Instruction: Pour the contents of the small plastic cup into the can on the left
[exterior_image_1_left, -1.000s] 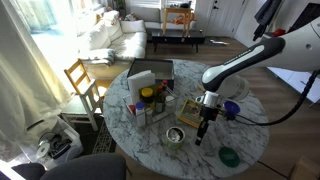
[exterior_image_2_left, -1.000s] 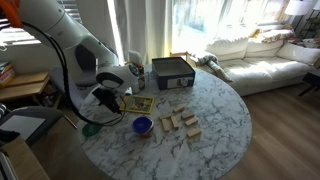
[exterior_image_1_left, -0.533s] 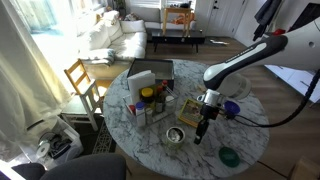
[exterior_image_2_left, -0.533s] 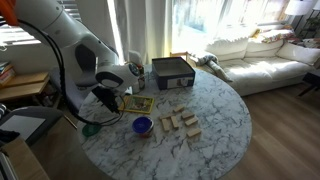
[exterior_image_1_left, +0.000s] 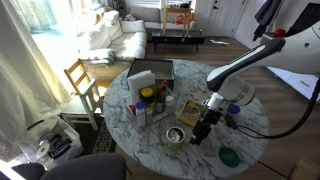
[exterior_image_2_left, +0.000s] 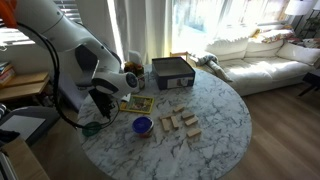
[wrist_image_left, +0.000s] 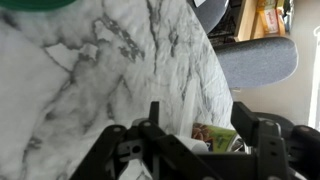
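Observation:
The can (exterior_image_1_left: 175, 135), a short shiny tin, stands on the marble table (exterior_image_1_left: 150, 140) just beside my gripper (exterior_image_1_left: 199, 137), which points down at the tabletop. In the wrist view a small clear plastic cup (wrist_image_left: 193, 126) sits between the fingers of my gripper (wrist_image_left: 208, 130). The jaws stand spread apart, and I cannot tell whether they touch the cup. Seen from the opposite side, the arm hides the can and the cup behind my gripper (exterior_image_2_left: 100, 105).
A green disc (exterior_image_1_left: 229, 156) lies near the table edge, and a blue bowl (exterior_image_1_left: 232, 108) sits behind the gripper. Jars (exterior_image_1_left: 148, 100), a black box (exterior_image_1_left: 150, 72), a printed packet (exterior_image_2_left: 138, 103) and wooden blocks (exterior_image_2_left: 180, 122) occupy the middle and far side.
The jaws have spread apart from a tight shut. The wrist has turned a little beside the can.

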